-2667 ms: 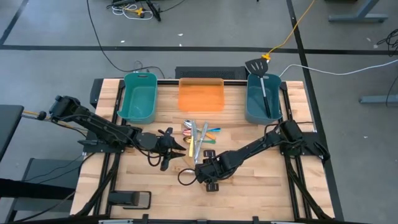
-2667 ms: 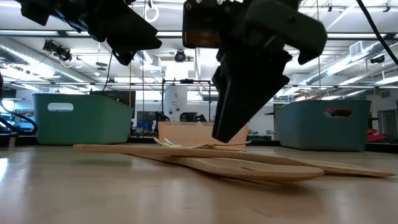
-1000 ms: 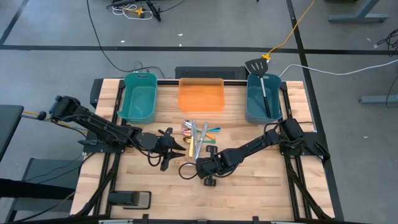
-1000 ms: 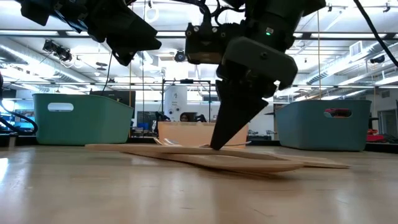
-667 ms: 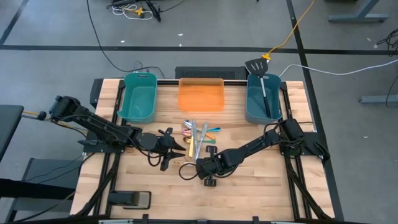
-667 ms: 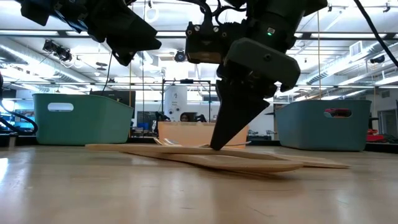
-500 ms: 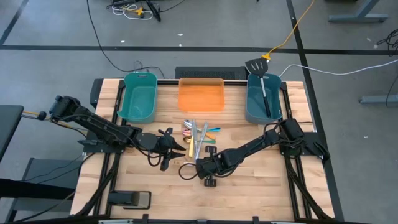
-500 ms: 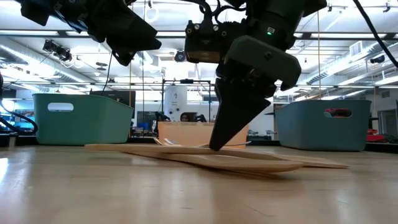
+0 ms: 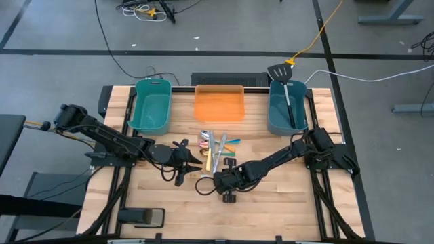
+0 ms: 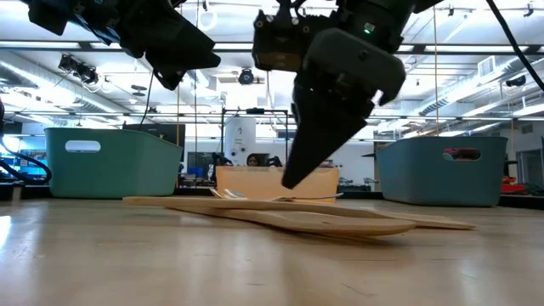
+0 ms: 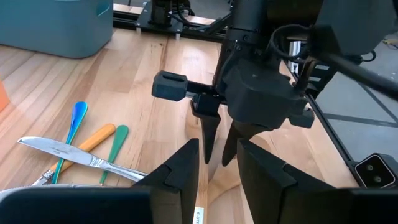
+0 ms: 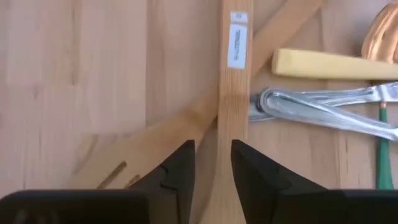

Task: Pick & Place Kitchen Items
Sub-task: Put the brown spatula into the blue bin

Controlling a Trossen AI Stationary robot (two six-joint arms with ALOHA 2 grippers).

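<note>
A pile of slim utensils (image 9: 214,148) lies at mid-table: silver cutlery (image 12: 323,106), a yellow handle (image 12: 336,65), a gold spoon (image 12: 382,31) and coloured handles (image 11: 93,138). Two pale wooden spatulas cross on the table, one labelled (image 12: 233,93) and one slotted (image 12: 143,158). My right gripper (image 12: 212,165) points down at the pile's near end, part open over the labelled spatula. My left gripper (image 11: 217,168) hovers open and empty left of the pile (image 9: 188,163). A black turner (image 9: 287,88) leans in the right teal tub. My right gripper has the labelled wooden spatula's handle (image 12: 224,149) between its two fingers, well away from the labelled end (image 12: 237,43). The fingers come from above, pointing down, and lie across the handle. The far, labelled end still lies among the utensils on the table.
A teal tub (image 9: 152,105) stands at the far left, an orange tray (image 9: 219,103) at the far middle and a second teal tub (image 9: 286,112) at the far right. Bare wooden table lies on the near side of both grippers.
My right gripper has gone up a little from the wooden spatulas after standing with its fingertips down on them. About two seconds earlier it had moved toward the far edge, in to the pile.
</note>
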